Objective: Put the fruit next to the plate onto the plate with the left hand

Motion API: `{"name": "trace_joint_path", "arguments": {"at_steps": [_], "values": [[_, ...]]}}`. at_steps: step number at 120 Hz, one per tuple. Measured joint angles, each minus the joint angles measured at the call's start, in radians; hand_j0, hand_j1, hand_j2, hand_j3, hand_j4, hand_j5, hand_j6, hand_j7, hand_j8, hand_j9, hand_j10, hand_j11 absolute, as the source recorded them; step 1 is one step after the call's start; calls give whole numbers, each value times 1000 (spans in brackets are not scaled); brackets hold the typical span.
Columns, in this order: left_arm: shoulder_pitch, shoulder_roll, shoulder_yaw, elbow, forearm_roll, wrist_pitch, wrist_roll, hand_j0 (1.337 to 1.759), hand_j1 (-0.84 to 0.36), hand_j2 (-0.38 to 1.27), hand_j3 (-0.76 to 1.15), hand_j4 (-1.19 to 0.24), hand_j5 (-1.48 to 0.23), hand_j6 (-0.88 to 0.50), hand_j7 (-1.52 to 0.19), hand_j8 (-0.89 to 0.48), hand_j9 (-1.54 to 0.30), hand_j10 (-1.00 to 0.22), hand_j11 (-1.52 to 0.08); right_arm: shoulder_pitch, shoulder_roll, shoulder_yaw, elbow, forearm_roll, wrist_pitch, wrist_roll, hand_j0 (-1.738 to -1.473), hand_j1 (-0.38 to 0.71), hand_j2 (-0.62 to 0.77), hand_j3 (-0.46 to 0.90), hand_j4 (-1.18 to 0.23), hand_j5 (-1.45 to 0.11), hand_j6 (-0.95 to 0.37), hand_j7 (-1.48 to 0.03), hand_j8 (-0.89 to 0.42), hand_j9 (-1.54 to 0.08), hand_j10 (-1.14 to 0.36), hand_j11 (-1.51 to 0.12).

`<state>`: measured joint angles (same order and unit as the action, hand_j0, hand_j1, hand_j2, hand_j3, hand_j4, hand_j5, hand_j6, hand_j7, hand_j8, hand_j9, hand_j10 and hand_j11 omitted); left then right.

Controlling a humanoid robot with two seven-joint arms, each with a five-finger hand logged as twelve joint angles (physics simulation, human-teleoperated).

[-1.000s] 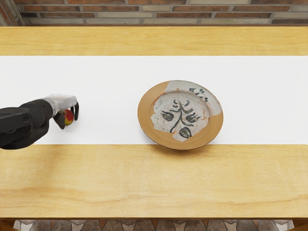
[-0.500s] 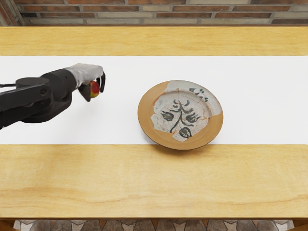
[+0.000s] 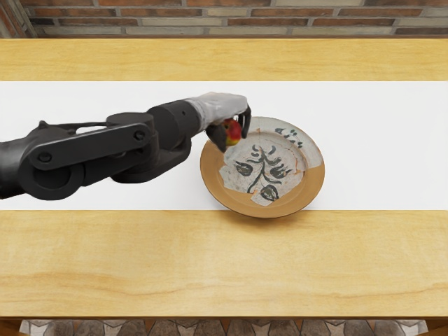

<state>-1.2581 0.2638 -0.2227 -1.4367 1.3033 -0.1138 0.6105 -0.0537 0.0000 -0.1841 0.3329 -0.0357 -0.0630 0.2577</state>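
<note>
- A light wooden tabletop (image 3: 224, 266) is seen from above, crossed by a broad white cloth runner (image 3: 378, 105) on which everything is set.
- A black, jointed left arm (image 3: 105, 150) is stretched in from the left edge across the runner; no right arm is shown.
- A round ceramic plate with an orange-brown rim (image 3: 308, 196) and a grey centre painted with dark leaf motifs is laid flat on the runner, right of centre.
- The pale-gloved left hand (image 3: 225, 115) is held over the plate's upper-left rim, its fingers curled and pinched around the fruit.
- The small round red-and-yellow fruit (image 3: 232, 131) is gripped between fingers and thumb, just over the plate's edge and not yet set down.
- The main risk is judged to be an early release: this close to the edge, the round fruit could be dropped on the sloping rim and rolled off onto the runner. If it is let go from too high, it could be bounced out, and the plate could be nudged if the hand is lowered onto its rim.
</note>
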Motion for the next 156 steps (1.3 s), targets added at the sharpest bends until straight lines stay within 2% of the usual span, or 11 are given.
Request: {"name": "trace_joint_path", "arguments": {"at_steps": [23,49,68,73,79,92,120,126,135,145,156], "values": [[28,-70,24,24,4,-1,0,1651,-327,244,0,-729,-1025,-389,-986,-377,-1007,-626,-1012,0,0,0,0,0,0,0,-1658,-329,-4,0,-16,-22,-16,-22,-16,-22,-17,-22],[60,-124,72,88,5,-2,0,1652,-338,341,0,-706,-1007,-398,-966,-383,-982,-633,-984,0,0,0,0,0,0,0,-1658,-329,-4,0,-16,-22,-16,-22,-16,-22,-17,-22],[46,-137,68,101,-39,1,0,1655,-54,173,0,-399,-560,-256,-540,-249,-548,-368,-549,0,0,0,0,0,0,0,-1658,-329,-4,0,-16,-22,-16,-22,-16,-22,-16,-22],[12,-135,65,99,-64,0,0,1656,17,143,0,-330,-462,-214,-446,-208,-452,-304,-453,0,0,0,0,0,0,0,-1658,-329,-4,0,-16,-22,-16,-22,-16,-22,-16,-22],[-40,-132,59,95,-136,-17,0,1656,86,112,0,-261,-365,-170,-352,-165,-357,-241,-358,0,0,0,0,0,0,0,-1658,-329,-4,0,-16,-22,-16,-22,-16,-22,-16,-22],[-41,-114,11,92,-280,-53,0,1657,189,67,0,-158,-221,-105,-213,-102,-216,-147,-216,0,0,0,0,0,0,0,-1658,-329,-4,0,-16,-22,-16,-22,-16,-22,-17,-22],[11,247,-189,52,-686,-361,0,1658,292,23,0,-57,-78,-40,-75,-39,-76,-53,-76,0,0,0,0,0,0,0,-1658,-329,-4,0,-16,-22,-16,-22,-16,-22,-17,-22],[55,284,-214,46,-767,-413,0,1658,302,19,0,-46,-63,-33,-61,-32,-62,-43,-62,0,0,0,0,0,0,0,-1658,-329,-4,0,-16,-22,-16,-22,-16,-22,-16,-22],[149,353,-275,41,-876,-456,0,1658,314,13,0,-35,-47,-26,-45,-25,-46,-33,-46,0,0,0,0,0,0,0,-1658,-329,-4,0,-17,-22,-16,-22,-17,-22,-17,-22],[185,518,-325,38,-1015,-479,0,1658,323,10,0,-26,-34,-20,-33,-20,-33,-24,-33,0,0,0,0,0,0,0,-1658,-329,-4,0,-16,-22,-16,-22,-16,-22,-17,-22],[204,561,-350,37,-1115,-490,0,1658,330,7,0,-19,-25,-16,-24,-15,-25,-18,-24,0,0,0,0,0,0,0,-1658,-329,-4,0,-16,-22,-16,-22,-16,-22,-16,-22]]}}
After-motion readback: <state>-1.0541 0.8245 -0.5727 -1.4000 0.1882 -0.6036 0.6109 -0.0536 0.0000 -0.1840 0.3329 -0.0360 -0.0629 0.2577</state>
